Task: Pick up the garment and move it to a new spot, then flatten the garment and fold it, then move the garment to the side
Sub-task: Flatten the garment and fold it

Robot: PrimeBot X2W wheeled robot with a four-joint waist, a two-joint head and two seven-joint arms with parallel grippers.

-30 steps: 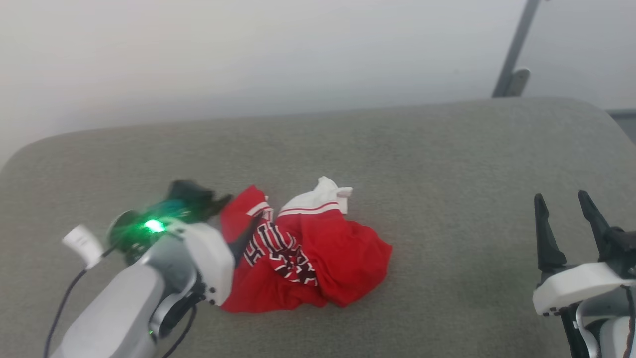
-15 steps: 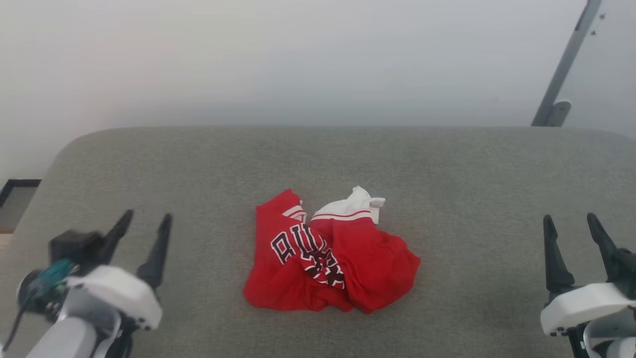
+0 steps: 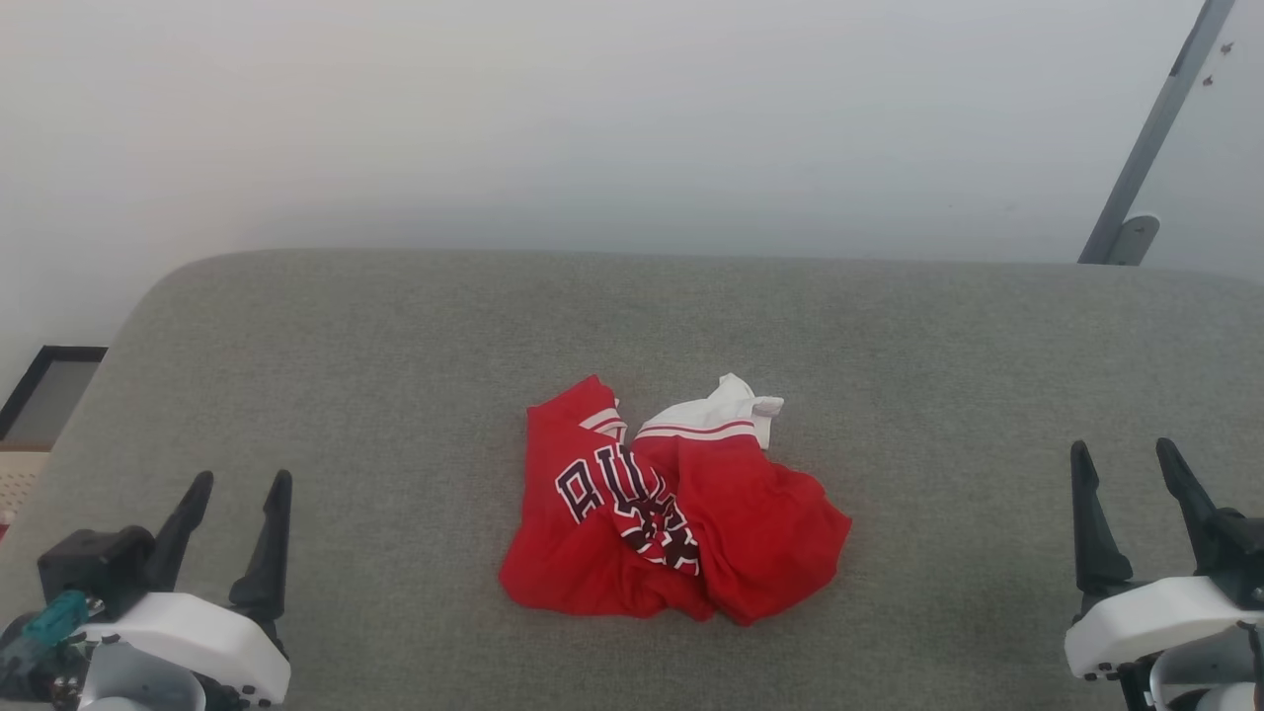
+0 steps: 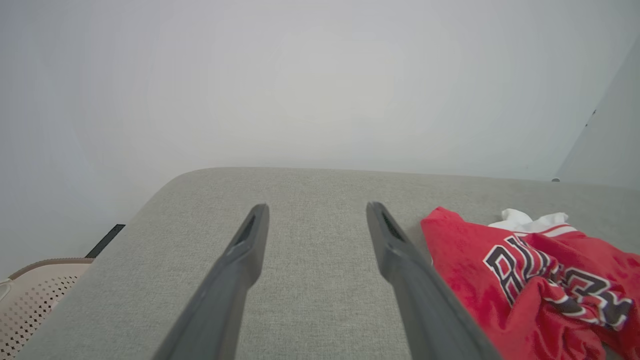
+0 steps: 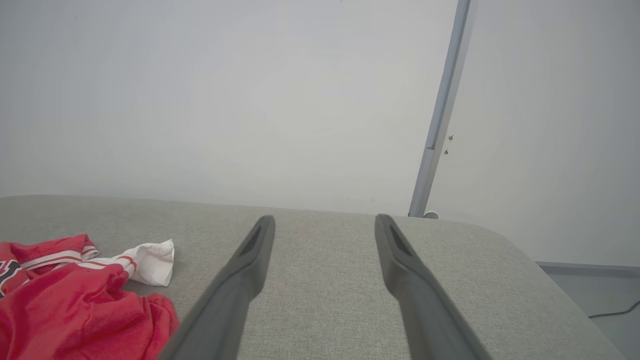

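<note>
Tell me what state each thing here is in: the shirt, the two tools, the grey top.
Shirt: crumpled in a heap, not folded, lying loose on the grey top.
Left tool: open, holding nothing, apart from the shirt.
Right tool: open, holding nothing, apart from the shirt.
Grey top: flat, carrying the shirt near its middle.

The shirt [image 3: 770,523] is soft, matt cloth; the table [image 3: 395,346] is covered in coarse grey woven fabric.

Bare grey cushion [image 3: 395,395] flanks the crumpled garment [image 3: 681,513], a wall [image 3: 592,118] behind it.
</note>
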